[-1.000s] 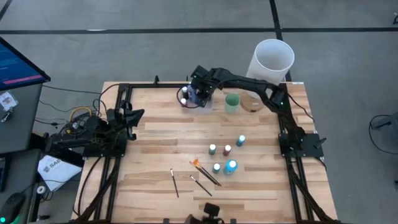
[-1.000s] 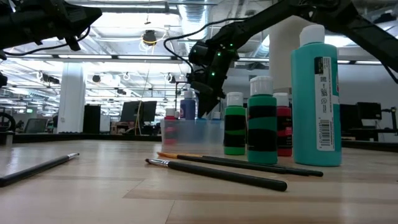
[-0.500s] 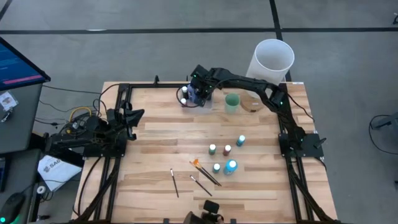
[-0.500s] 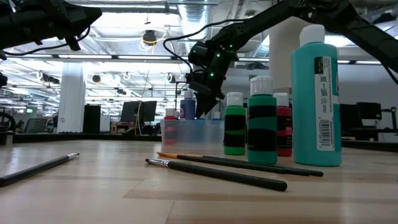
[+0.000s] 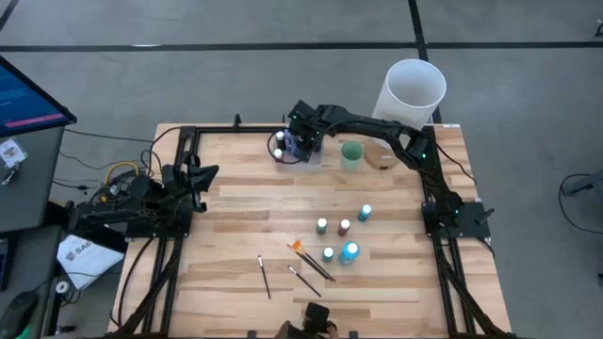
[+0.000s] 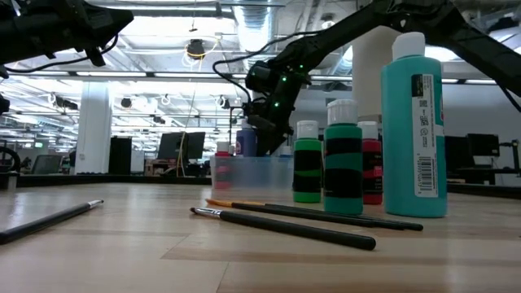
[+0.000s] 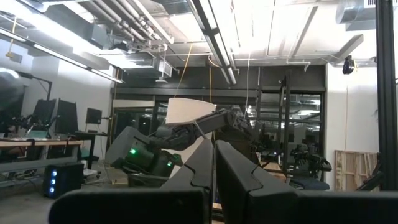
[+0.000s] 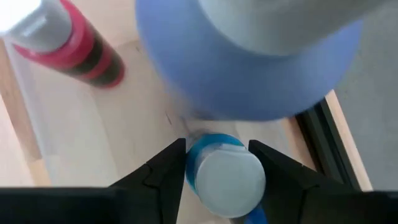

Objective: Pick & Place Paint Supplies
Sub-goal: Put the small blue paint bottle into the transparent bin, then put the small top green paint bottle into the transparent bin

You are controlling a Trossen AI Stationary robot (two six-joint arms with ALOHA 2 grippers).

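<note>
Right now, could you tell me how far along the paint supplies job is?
Done: a red bottle and a big blue bottle stand in the clear bin. In hand: the right gripper is over the bin, a small blue bottle between its fingers. Left: five bottles, such as the teal one, and the brushes. The left gripper waits shut.

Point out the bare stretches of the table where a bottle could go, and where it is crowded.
Bare wood runs across the table's middle, between the clear bin at the far edge and the loose bottles, and along the left side beside the parked left arm. Crowded: the bottles and brushes near the front right, and the far edge around the bin, right end effector and green cup.
</note>
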